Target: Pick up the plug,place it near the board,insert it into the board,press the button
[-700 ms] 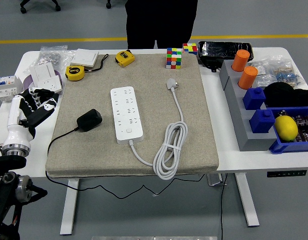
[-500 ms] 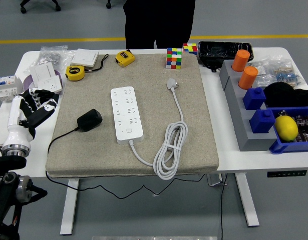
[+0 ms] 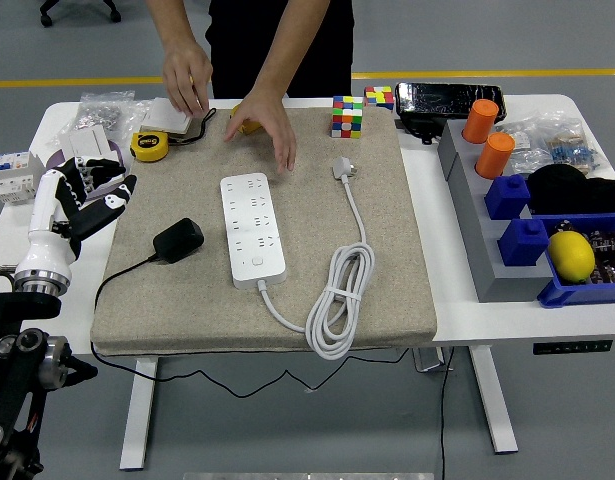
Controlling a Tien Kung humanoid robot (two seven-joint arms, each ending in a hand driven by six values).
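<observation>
Person's hands [image 3: 262, 125] now over the mat [image 3: 387, 250] — left robot hand [image 3: 92, 190] raised.

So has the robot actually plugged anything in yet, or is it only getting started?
Only getting started. Nothing looks done: the black plug adapter lies untouched on the beige mat, left of the white power strip. The robot's left hand hovers open near the mat's left edge, holding nothing. A person's hands reach over the far side. Picking up, placing, inserting and pressing the button all remain.
</observation>
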